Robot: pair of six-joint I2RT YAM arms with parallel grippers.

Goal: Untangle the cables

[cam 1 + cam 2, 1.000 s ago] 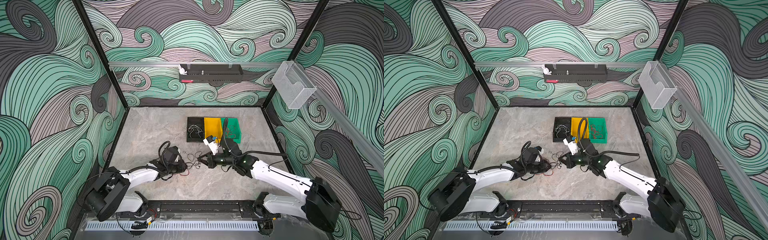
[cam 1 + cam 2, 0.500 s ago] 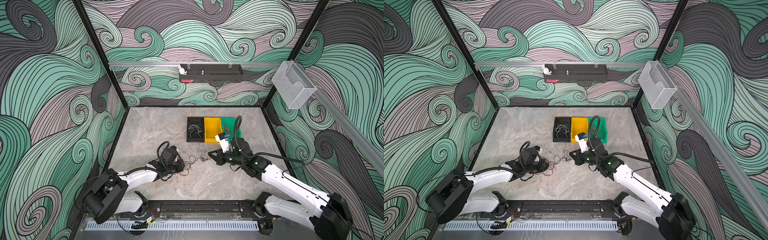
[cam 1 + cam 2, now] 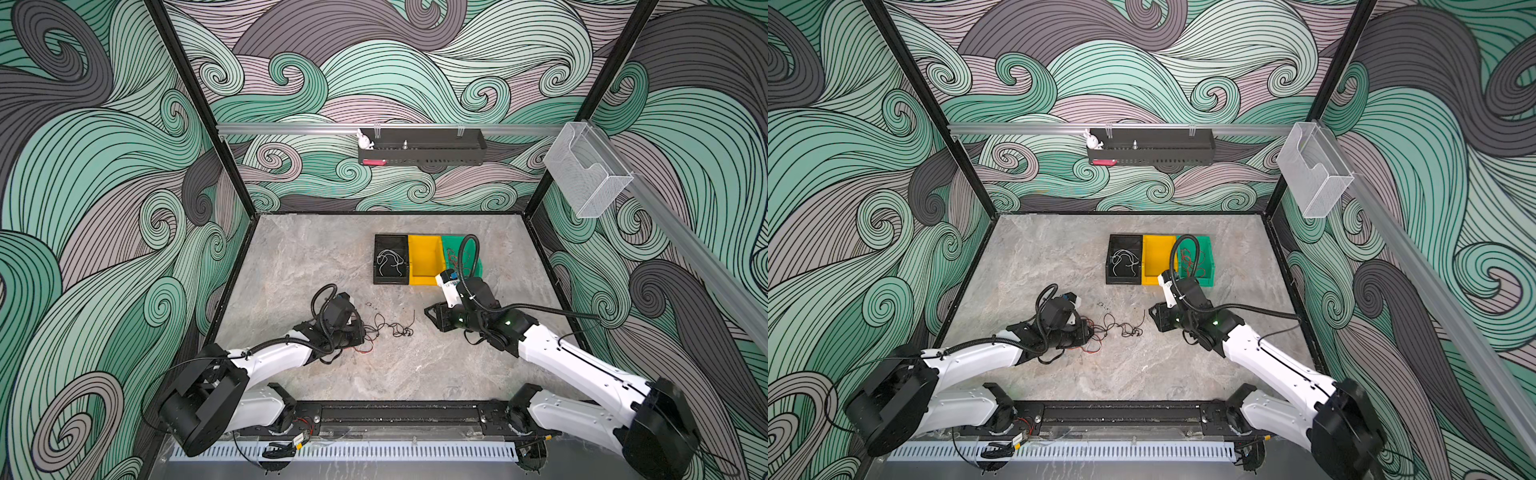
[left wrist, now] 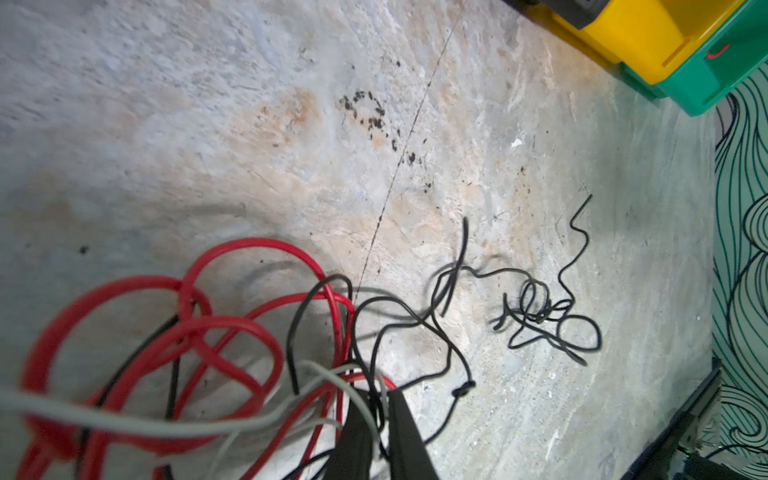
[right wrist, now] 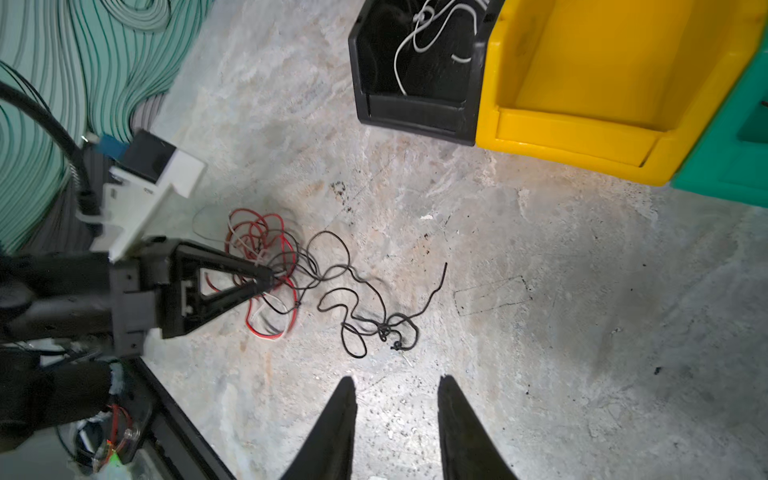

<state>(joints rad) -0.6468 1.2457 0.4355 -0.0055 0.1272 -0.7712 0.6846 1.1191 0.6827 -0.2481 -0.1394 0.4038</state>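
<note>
Marbled tabletop (image 3: 316, 266) w/ tangled cables (image 3: 390, 328), black bin (image 5: 415, 112), yellow bin (image 5: 573, 141), green bin (image 5: 723, 166).

between the parted fingers of the right gripper (image 5: 397, 379), and just past their tips, the table (image 5: 540, 332) is bare. farther ahead the cables (image 5: 365, 307) sprawl across the path, with the left gripper (image 5: 271, 279) pinched into them. beyond stand the black bin (image 5: 415, 112) and the yellow bin (image 5: 582, 137).

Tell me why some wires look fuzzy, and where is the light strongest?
Left wrist view: the red cables near the lens are out of focus, the black cable farther off is sharp. Right wrist view: a bright pool of light on the table. Both top views: evenly lit, sharp.
</note>
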